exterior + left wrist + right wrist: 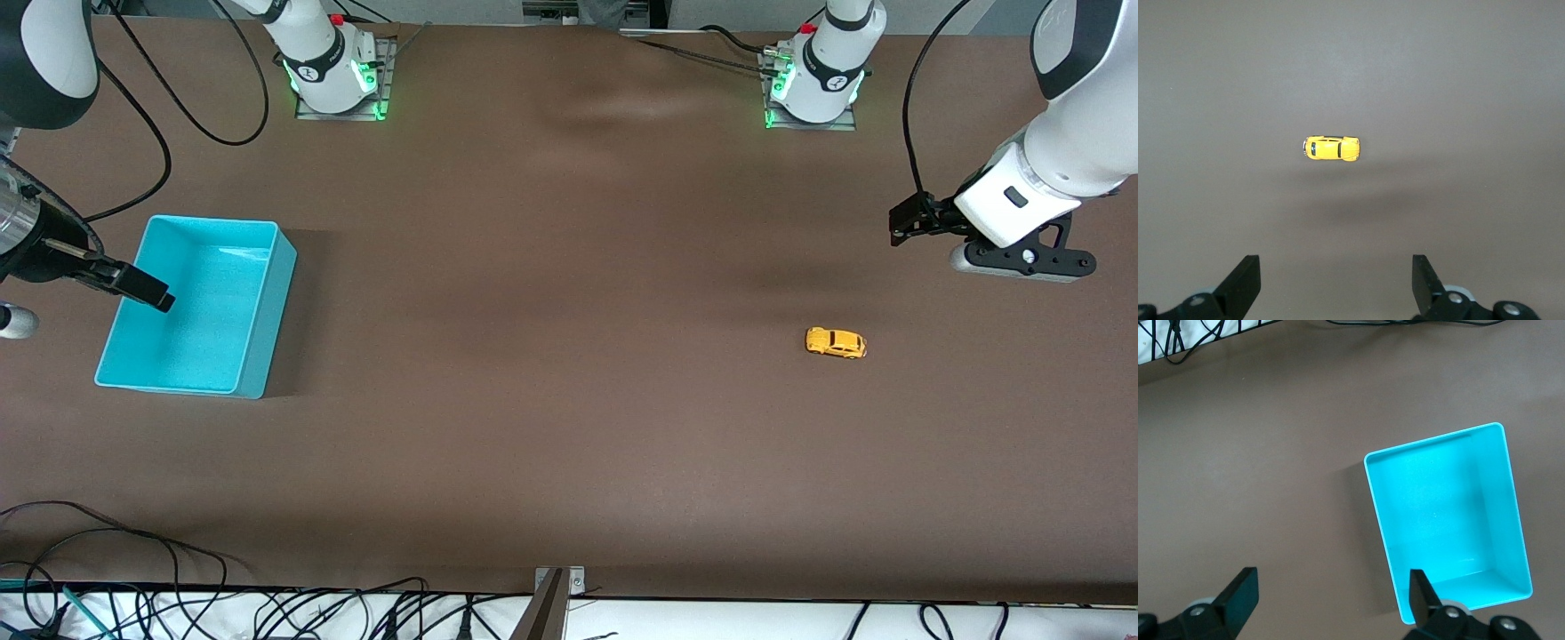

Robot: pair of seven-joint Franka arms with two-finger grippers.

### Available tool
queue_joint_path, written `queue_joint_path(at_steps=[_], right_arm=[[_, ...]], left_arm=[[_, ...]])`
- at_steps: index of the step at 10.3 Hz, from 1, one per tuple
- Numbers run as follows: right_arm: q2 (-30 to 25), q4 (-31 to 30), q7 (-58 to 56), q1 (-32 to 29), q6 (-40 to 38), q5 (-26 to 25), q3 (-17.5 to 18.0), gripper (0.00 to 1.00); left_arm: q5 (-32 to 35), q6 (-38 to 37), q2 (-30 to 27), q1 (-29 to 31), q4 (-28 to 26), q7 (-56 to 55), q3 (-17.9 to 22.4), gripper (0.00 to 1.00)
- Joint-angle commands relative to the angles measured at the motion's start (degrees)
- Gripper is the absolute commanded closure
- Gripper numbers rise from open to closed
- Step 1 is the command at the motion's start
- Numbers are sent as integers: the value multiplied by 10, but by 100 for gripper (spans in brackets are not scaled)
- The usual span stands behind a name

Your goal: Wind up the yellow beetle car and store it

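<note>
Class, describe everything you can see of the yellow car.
The car is a tiny yellow-orange beetle-shaped toy with dark windows and small black wheels, glossy like painted metal or plastic. It stands upright on its wheels on the bare brown table, toward the left arm's end. Nothing touches it but the table.

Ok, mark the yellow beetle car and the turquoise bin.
yellow beetle car point(836, 342), front view, on its roof.
turquoise bin point(268, 311), front view, on the wall toward the left arm's end.
</note>
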Motion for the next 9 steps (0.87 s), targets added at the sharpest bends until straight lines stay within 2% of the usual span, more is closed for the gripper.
queue_joint_path(at_steps=[1,9], right_arm=[[-3,1,-7,-3,-1,4,1,0],[-3,1,-5,-10,-1,6,0,0]], left_arm=[[-15,-1,-12,10,-12,16,-6,0],[-15,-1,-10,10,-12,16,-6,0]])
